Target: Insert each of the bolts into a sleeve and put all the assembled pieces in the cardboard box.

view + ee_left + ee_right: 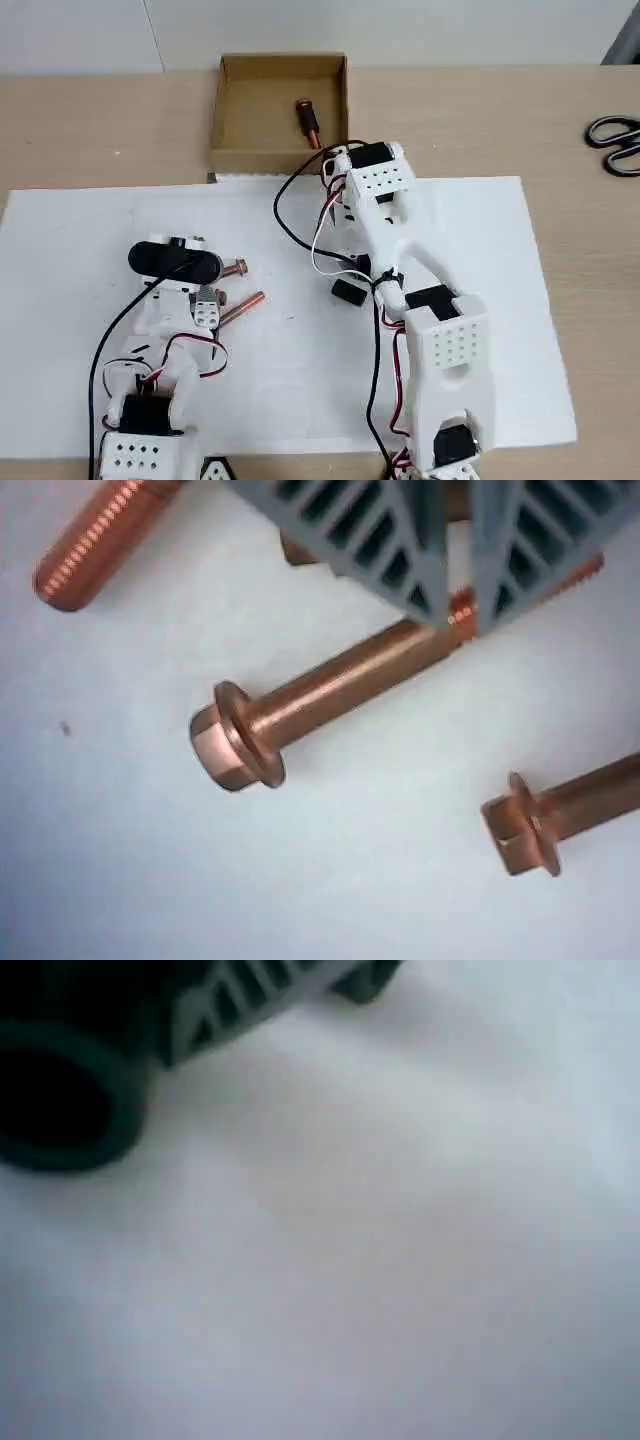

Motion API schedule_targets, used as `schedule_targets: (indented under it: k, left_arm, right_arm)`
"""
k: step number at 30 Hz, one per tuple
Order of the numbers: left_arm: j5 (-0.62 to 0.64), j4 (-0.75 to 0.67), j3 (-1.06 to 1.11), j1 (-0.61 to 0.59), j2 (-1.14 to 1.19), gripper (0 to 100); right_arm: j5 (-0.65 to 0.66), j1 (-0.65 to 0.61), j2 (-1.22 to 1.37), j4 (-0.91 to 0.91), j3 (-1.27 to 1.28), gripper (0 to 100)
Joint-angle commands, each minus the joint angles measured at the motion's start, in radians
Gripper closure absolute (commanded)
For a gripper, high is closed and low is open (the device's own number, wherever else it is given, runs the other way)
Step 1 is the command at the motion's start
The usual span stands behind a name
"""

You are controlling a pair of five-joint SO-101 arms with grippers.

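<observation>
My left gripper point(455, 615) is shut on the threaded end of a copper bolt point(300, 705), whose flanged head points away over the white paper. From above, that gripper point(207, 303) and bolt point(246, 305) sit at the left of the paper. A second bolt point(545, 820) lies beside it point(236, 268), and a third bolt's threaded end point(90, 540) shows nearby. My right gripper point(110, 1070) hangs low over the paper, beside a black sleeve point(50, 1110) near the middle point(348, 292). The cardboard box point(232, 110) at the back holds one assembled piece point(308, 122).
White paper point(480, 230) covers most of the wooden table. Scissors point(615, 143) lie at the far right edge. The right arm point(375, 185) folds over close to the box's front wall, with cables trailing across the paper between the two arms.
</observation>
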Motion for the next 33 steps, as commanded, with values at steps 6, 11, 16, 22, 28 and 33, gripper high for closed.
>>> schedule_targets:
  k: [6, 11, 16, 22, 28, 33]
  left_arm:
    - [-0.003, -0.021, -0.004, -0.006, -0.011, 100]
    - [-0.003, -0.026, -0.004, -0.006, -0.011, 100]
    - [-0.038, -0.021, -0.007, -0.006, -0.011, 99]
    - [-0.075, 0.098, -0.14, 0.0, -0.002, 92]
    - [-0.107, 0.279, -0.412, 0.003, 0.048, 91]
    - [-0.123, 0.374, -0.634, 0.003, 0.313, 91]
  right_arm:
    - [0.012, -0.038, -0.248, 0.027, -0.055, 99.7]
    - [0.012, -0.036, -0.378, 0.065, -0.051, 99.7]
    - [0.012, -0.002, -0.501, 0.07, -0.043, 99.7]
    - [0.011, 0.047, -0.742, 0.071, 0.153, 99.7]
    - [0.008, 0.116, -1.029, 0.064, 0.54, 99.7]
    - [0.011, 0.188, -1.227, 0.053, 0.83, 99.7]
